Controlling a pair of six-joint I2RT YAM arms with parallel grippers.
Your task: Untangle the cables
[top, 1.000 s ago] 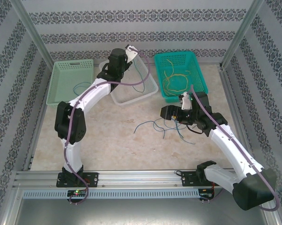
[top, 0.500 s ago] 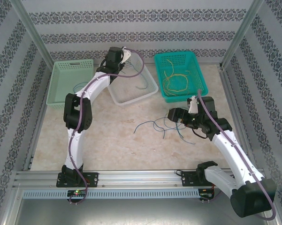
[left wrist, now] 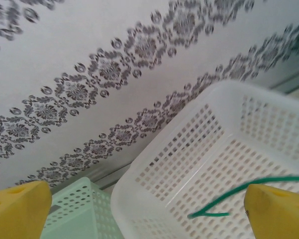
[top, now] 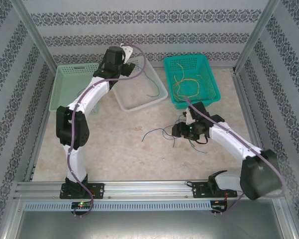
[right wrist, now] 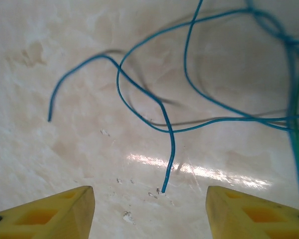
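- In the middle of the top view, low over the table [top: 119,144], hangs the right gripper [right wrist: 150,199].
- Its two yellow fingers [right wrist: 59,209] are spread apart, with nothing pinched between them.
- The blue cables [right wrist: 173,144] lie on the table under it, curling and crossing each other.
- One loose blue end sits right between the fingers in the lower middle of the wrist view.
- The step in hand looks like grabbing one blue strand.
- To do it well, the gripper should go straight down on that loose end and pinch just that one.
- The crossed strands and a bit of green at the right edge are best left alone, or they may come up in a clump.
- A slow lift would let the strand slide out from the others.
- Farther back, the teal basket [top: 186,57] in the upper right holds the yellow cables [top: 189,84].
- The white basket [left wrist: 199,149] in the upper middle holds a green cable [left wrist: 224,199].
- A light green basket [top: 64,92] sits in the upper left.
- Farthest back, the left gripper [left wrist: 149,204] hangs over the white basket, fingers spread wide and holding nothing.
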